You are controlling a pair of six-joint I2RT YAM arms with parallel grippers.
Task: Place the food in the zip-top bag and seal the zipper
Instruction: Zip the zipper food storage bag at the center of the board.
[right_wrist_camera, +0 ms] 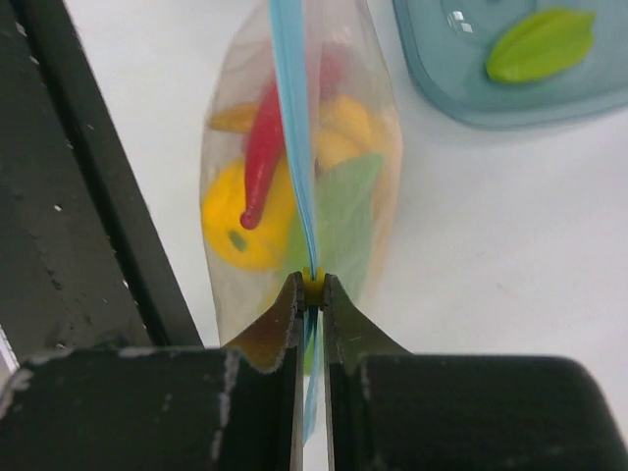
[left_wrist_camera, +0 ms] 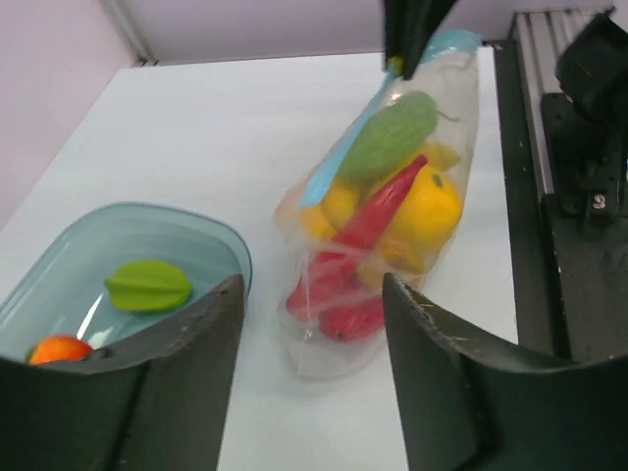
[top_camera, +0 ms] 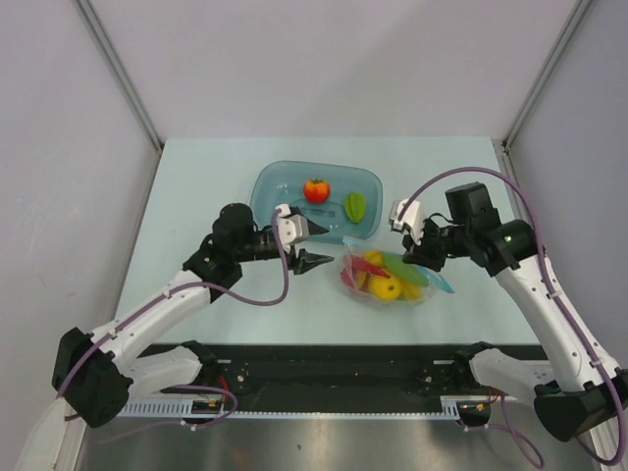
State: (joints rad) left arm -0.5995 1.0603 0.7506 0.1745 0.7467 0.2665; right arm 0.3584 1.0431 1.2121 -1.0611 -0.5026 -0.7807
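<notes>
While the right gripper had its two fingers pressed shut on the thin blue press-seal zipper strip, pinching it near one end, the clear floppy zip-top bag lay on its side on the pale table, just in front of the translucent blue-green rounded tray. Through the plastic I could make out a long red chili, a round yellow-orange citrus and a rough green vegetable, with more yellow and red pieces packed beneath that I could not name for certain. The left gripper hung between tray and bag with its jaws spread wide and nothing in them. Two pieces were not yet bagged: the small red tomato and the flat green starfruit sat apart from each other inside the tray. To my eye the filling was most of the way along but unfinished, and the right arm looked to be holding the bag's edge rather than sealing it, though I could not tell whether the mouth was open along its length. The next move, I thought, fell to the left arm: move to the near end of the bag's blue zipper strip, leaving the tomato and the starfruit in the tray, without spilling what was already inside.
</notes>
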